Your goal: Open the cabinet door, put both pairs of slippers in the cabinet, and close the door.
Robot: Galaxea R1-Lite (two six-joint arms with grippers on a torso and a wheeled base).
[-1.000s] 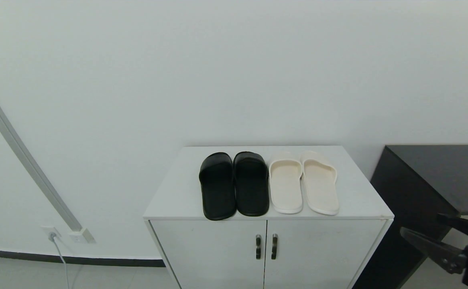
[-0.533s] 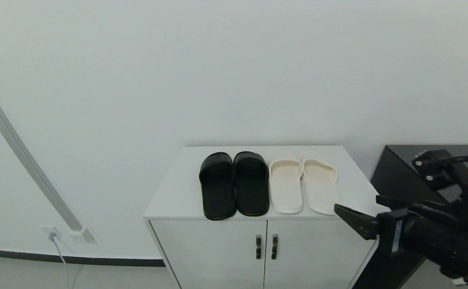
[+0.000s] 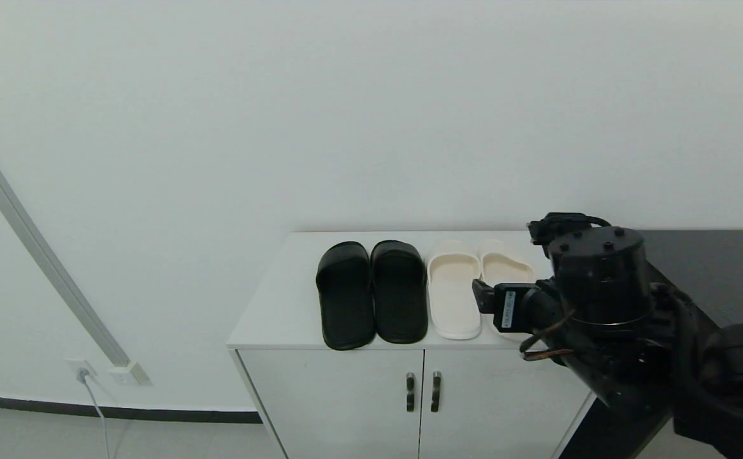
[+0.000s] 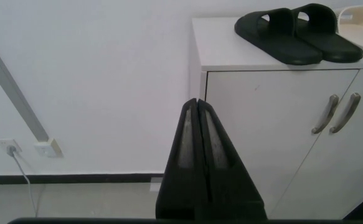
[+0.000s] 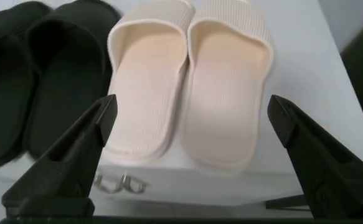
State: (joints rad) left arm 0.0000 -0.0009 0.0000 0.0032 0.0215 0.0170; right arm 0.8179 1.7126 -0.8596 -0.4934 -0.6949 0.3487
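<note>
A white two-door cabinet (image 3: pixel 320 395) stands against the wall with both doors closed, its two dark handles (image 3: pixel 422 391) side by side at the middle. On its top lie a black pair of slippers (image 3: pixel 371 293) and, to their right, a cream pair of slippers (image 3: pixel 453 290). My right gripper (image 3: pixel 483 297) hovers above the cream pair (image 5: pixel 190 74), open wide. My left gripper (image 4: pixel 197 106) is shut on nothing, low and to the left of the cabinet (image 4: pixel 268 124), facing its front. The black slippers (image 4: pixel 299 34) show above the handles (image 4: pixel 335 113).
A black table (image 3: pixel 722 261) stands right of the cabinet, close to my right arm. A wall socket with a plugged cable (image 3: pixel 80 371) and a slanted grey cable duct (image 3: pixel 27 236) are on the wall to the left. Open floor lies left of the cabinet.
My right arm has swung left, bringing its gripper over the cream slippers. Slippers and doors have not moved.
</note>
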